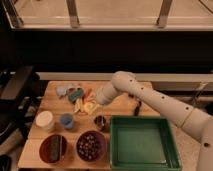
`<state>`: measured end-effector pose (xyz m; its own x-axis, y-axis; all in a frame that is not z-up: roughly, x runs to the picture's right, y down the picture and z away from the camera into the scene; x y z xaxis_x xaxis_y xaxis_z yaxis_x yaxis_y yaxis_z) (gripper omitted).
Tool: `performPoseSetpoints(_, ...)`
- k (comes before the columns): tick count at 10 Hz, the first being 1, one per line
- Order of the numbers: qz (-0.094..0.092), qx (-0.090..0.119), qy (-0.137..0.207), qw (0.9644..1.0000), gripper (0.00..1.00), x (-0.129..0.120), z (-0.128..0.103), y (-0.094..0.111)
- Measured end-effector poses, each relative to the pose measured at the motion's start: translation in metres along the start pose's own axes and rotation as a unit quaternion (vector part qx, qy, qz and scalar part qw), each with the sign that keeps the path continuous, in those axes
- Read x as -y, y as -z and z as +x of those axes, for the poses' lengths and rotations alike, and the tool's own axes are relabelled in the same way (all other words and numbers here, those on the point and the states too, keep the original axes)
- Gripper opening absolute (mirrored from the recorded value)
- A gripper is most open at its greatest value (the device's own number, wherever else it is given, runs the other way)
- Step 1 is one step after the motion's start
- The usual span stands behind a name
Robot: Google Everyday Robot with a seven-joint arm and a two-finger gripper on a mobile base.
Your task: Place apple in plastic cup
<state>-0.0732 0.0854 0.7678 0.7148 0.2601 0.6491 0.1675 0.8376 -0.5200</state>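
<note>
The small yellow-orange round thing is part of my gripper, above the wooden table point(125, 100) beside a long yellow banana-like piece point(78, 105). The small blue plastic cup point(66, 120) stands upright to the front left of the long yellow piece, next to the white container. My gripper point(95, 101) is at the end of the white arm point(150, 97), which reaches in from the right. The gripper hangs above the table by the long yellow piece. The arm's end hides part of what lies under it.
A white cylindrical container point(44, 120) stands left of the blue cup. A shiny metal cup point(100, 121) stands right of the blue cup. Two dark bowls point(52, 148) point(91, 145) sit at the front edge, a green tray point(142, 142) at the front right. Blue-grey items point(70, 93) lie at the back left.
</note>
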Motion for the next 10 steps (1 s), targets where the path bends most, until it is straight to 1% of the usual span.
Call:
performPoseSetpoints(2,-0.008,0.016,0.023,0.9996,0.0,0.003,-0.023,-0.002)
performPoseSetpoints(3,-0.014,0.027,0.04,0.9987,0.0,0.005,-0.043,-0.006)
performPoseSetpoints(4,-0.018,0.036,0.053,0.9978,0.0,0.005,-0.057,-0.008)
performPoseSetpoints(6,-0.03,0.053,0.087,0.9943,0.0,0.003,-0.092,-0.016)
performPoseSetpoints(7,-0.038,0.062,0.106,0.9918,0.05,0.001,-0.112,-0.023)
performPoseSetpoints(8,-0.044,0.065,0.116,0.9901,0.13,-0.002,-0.124,-0.029)
performPoseSetpoints(9,-0.056,0.069,0.129,0.9877,0.24,-0.007,-0.138,-0.039)
performPoseSetpoints(10,-0.068,0.071,0.135,0.986,0.34,-0.012,-0.145,-0.049)
